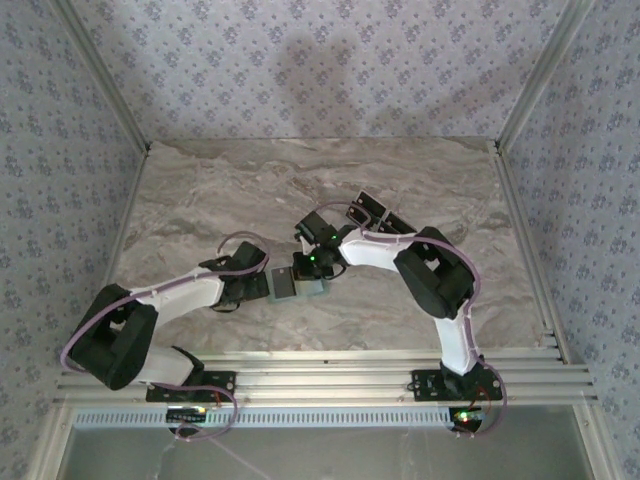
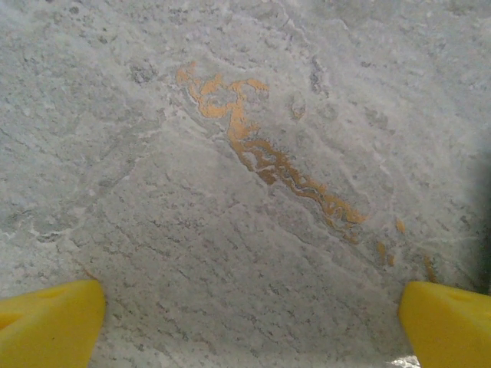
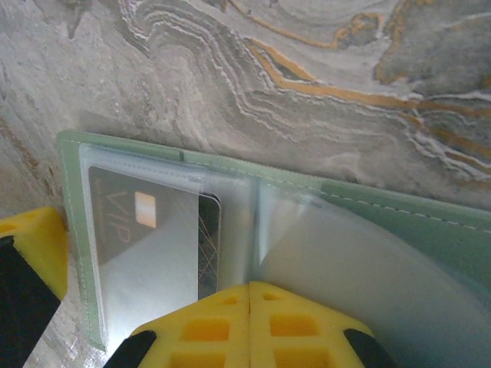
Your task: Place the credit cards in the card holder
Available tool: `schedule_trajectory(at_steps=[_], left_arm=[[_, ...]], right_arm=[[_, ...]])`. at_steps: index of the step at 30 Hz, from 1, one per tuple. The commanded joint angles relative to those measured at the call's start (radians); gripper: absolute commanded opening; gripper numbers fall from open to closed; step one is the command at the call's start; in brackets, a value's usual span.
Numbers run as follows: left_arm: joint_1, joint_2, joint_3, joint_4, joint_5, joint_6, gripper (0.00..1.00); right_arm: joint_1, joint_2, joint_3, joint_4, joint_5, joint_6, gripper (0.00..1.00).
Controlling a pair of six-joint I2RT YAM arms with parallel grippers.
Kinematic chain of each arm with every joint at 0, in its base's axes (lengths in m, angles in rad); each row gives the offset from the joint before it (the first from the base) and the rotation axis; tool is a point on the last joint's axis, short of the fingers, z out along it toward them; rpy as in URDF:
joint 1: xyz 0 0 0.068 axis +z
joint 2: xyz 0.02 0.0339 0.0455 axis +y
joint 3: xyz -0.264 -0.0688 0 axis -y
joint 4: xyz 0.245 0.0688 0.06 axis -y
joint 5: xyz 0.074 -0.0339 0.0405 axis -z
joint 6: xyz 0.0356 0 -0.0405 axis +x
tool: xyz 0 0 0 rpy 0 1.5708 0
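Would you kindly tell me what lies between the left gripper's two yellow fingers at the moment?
In the left wrist view, the stretch between the fingers of the open left gripper is bare marble table, crossed by an orange vein.

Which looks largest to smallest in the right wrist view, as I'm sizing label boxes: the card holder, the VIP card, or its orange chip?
1. card holder, running off the frame.
2. credit card, tucked inside it, partly hidden.
3. orange chip on that card.
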Motion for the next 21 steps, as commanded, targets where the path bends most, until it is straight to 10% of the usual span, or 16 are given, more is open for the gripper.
schedule_trajectory(at_steps=[1, 21], left_arm=[[0.003, 0.029, 0.002, 0.019, 0.008, 0.002, 1.0], [0.004, 0.052, 0.003, 0.044, 0.024, 0.008, 1.0]], right_arm=[[0.014, 0.028, 0.024, -0.021, -0.003, -0.001, 0.07], [0.056, 0.036, 0.078, -0.054, -0.008, -0.014, 0.08]])
